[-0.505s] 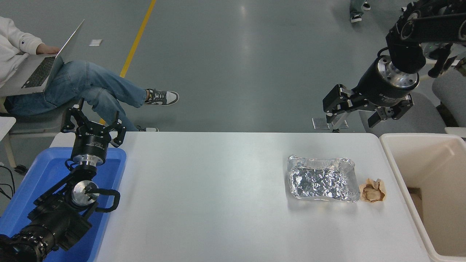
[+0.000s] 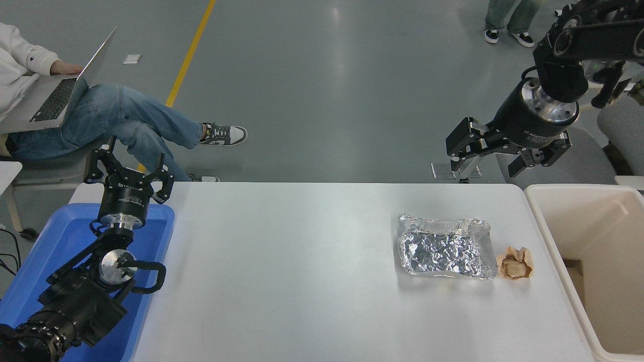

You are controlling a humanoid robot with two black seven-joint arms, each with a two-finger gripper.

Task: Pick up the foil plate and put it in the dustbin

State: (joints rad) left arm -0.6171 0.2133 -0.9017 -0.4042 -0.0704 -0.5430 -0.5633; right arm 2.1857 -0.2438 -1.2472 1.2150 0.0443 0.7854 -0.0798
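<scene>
The foil plate (image 2: 445,247), a crinkled silver tray with bent rims, lies flat on the white table (image 2: 302,281) right of centre. The beige dustbin (image 2: 556,251) stands against the table's right edge, its deep inside showing. My right gripper (image 2: 490,168) hangs open high above the table's far right edge, beyond the plate and apart from it, holding nothing. My left gripper (image 2: 128,171) is parked open at the lower left, over the blue tray.
A crumpled tan paper wad (image 2: 514,263) lies just right of the foil plate, between it and the bin. A blue tray (image 2: 60,241) sits under the left arm. A person with a laptop (image 2: 55,90) sits at the far left; another person's feet (image 2: 505,30) show at top right.
The right arm has not moved. A person's legs have stepped further into view at the top right. The foil plate and left arm have not moved.
</scene>
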